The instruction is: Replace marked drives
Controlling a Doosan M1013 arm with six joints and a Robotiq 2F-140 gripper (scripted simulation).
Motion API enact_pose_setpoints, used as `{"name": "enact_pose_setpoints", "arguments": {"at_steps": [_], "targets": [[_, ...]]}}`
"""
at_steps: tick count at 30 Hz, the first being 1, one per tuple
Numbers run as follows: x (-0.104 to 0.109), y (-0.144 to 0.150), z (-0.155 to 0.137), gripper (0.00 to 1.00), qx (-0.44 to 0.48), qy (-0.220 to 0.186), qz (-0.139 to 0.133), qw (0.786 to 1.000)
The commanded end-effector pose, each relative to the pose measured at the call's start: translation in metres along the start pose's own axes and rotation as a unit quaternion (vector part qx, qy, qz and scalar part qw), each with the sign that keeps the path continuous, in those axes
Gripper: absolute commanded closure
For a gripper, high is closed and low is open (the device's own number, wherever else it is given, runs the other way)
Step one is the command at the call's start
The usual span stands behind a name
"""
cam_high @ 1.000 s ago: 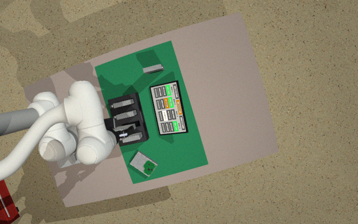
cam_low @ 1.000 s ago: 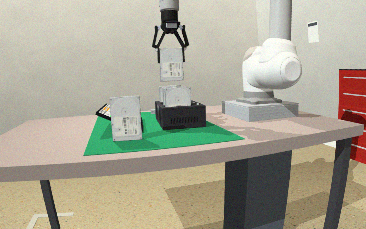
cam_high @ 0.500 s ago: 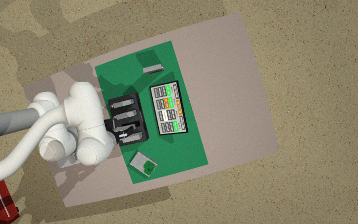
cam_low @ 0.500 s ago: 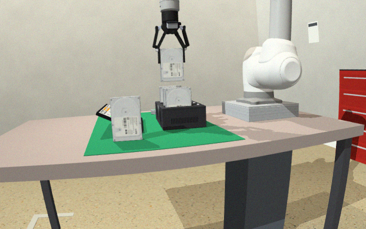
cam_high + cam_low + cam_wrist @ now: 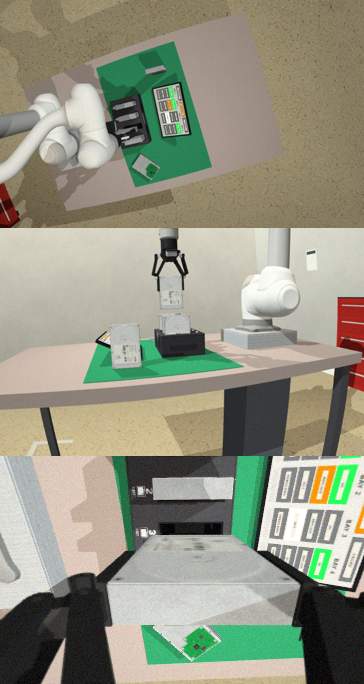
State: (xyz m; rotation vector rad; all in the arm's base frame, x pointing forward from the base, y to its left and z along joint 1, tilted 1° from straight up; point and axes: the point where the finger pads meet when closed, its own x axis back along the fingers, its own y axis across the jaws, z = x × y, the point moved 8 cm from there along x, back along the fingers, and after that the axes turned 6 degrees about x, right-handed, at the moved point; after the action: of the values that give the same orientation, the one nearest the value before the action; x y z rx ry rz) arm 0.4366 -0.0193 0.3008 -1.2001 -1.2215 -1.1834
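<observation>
My gripper (image 5: 126,130) (image 5: 170,290) (image 5: 195,565) is shut on an upright drive (image 5: 170,300) (image 5: 200,603) by its side edges. Its lower end hangs clear above the black dock (image 5: 145,118) (image 5: 183,343) (image 5: 145,515). Bay 3's slot (image 5: 190,528) is empty. Drives stand in bay 1 (image 5: 125,105), bay 2 (image 5: 126,116) (image 5: 192,488) and bay 4 (image 5: 135,140). The screen (image 5: 171,110) (image 5: 310,511) has an orange cell in bay 2's row and a white cell in bay 3's. One drive (image 5: 155,69) (image 5: 125,343) stands on the mat. Another drive (image 5: 142,164) (image 5: 175,635) lies flat, circuit board up.
The green mat (image 5: 187,150) (image 5: 160,370) (image 5: 250,648) lies on the table (image 5: 227,80) (image 5: 53,365). The screen is tilted and stands beside the dock. The arm's base (image 5: 257,338) is on the dock's other side. A red cabinet (image 5: 351,330) is beyond the table.
</observation>
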Motion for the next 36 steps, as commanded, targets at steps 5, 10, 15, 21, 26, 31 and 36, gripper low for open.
{"name": "enact_pose_setpoints", "arguments": {"at_steps": [5,10,15,21,26,31,36], "targets": [[0.000,0.000,0.000,0.90,0.000,0.000,0.000,1.000],[0.000,0.000,0.000,0.90,0.000,0.000,0.000,1.000],[0.000,0.000,0.000,0.90,0.000,0.000,0.000,1.000],[-0.002,0.000,0.000,0.90,0.000,0.000,0.000,1.000],[-0.005,0.000,0.000,0.90,0.000,0.000,0.000,1.000],[-0.009,0.000,0.000,0.90,0.000,0.000,0.000,1.000],[-0.015,0.000,0.000,0.90,0.000,0.000,0.000,1.000]]}}
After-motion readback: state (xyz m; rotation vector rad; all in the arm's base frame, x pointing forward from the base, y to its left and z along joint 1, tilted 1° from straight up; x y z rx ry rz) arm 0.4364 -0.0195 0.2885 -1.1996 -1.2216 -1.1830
